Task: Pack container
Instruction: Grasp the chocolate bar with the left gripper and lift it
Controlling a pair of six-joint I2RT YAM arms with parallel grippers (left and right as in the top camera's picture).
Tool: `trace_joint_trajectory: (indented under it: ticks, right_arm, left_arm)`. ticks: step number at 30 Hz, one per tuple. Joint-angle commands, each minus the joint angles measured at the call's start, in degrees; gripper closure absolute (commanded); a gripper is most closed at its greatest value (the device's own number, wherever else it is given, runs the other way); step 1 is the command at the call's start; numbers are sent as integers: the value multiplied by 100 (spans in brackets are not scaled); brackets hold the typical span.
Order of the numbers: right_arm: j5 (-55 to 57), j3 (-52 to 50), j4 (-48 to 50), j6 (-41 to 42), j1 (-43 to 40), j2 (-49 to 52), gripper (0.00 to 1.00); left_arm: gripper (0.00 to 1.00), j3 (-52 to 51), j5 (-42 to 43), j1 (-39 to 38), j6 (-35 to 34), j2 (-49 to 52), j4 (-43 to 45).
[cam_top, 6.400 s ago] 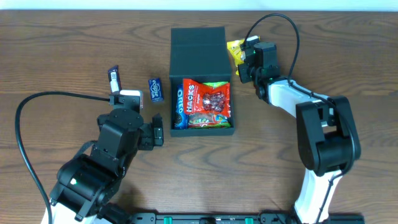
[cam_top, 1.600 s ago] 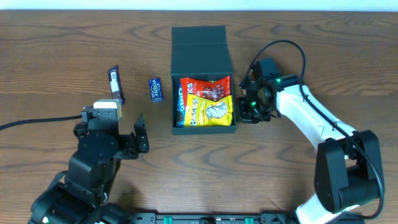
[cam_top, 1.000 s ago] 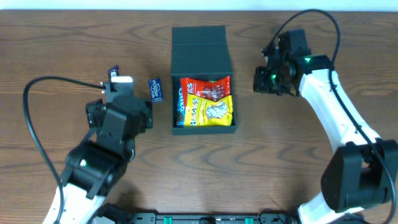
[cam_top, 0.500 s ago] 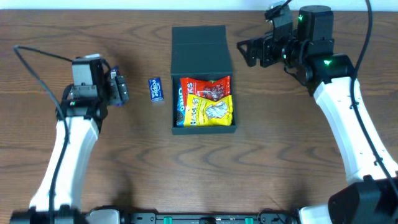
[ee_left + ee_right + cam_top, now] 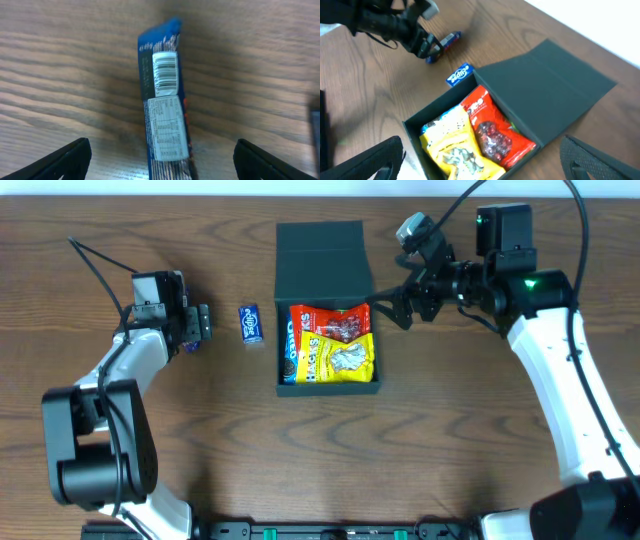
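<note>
The container [image 5: 320,248], a dark teal-green square box, sits at the middle of the wooden counter [image 5: 450,450] toward the far edge, with its flap lid thrown open and lying flat behind it. Inside, a yellow snack packet [image 5: 340,360] lies over the lower part of a red snack packet [image 5: 335,320], and a blue Oreo pack [image 5: 287,352] stands on edge against the box's left wall.

The right gripper [image 5: 395,308] hangs in the air just off the box's right wall. Its fingers [image 5: 375,160] are spread wide with nothing between them, and its camera looks down across the open box.

Over on the left, well apart from the box, the left gripper [image 5: 195,328] is down over a dark blue snack bar [image 5: 165,115] that lies flat, label and barcode up. Its fingers [image 5: 65,157] are spread wide, one on each side of the bar and not touching it.

Between that bar and the box lies a small blue packet [image 5: 249,323], alone on the wood.
</note>
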Motion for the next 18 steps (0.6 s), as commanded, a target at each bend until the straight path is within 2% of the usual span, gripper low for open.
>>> trace_joint_trajectory:
  ticks: [1, 3, 9, 14, 18]
  right_arm:
    - [-146, 79, 22, -299, 4, -179, 1]
    - [-146, 79, 37, -299, 4, -177, 1]
    - [-20, 79, 87, -297, 4, -177, 1]
    - [-17, 79, 122, -297, 4, -177, 1]
    - [-17, 79, 151, -297, 4, -179, 1]
  left_arm:
    - [16, 72, 136, 24, 81, 273, 166]
    - [27, 72, 199, 26, 79, 431, 289]
    - [47, 72, 197, 26, 79, 450, 310]
    - [53, 72, 201, 24, 35, 457, 271]
    - [67, 72, 199, 24, -72, 457, 177]
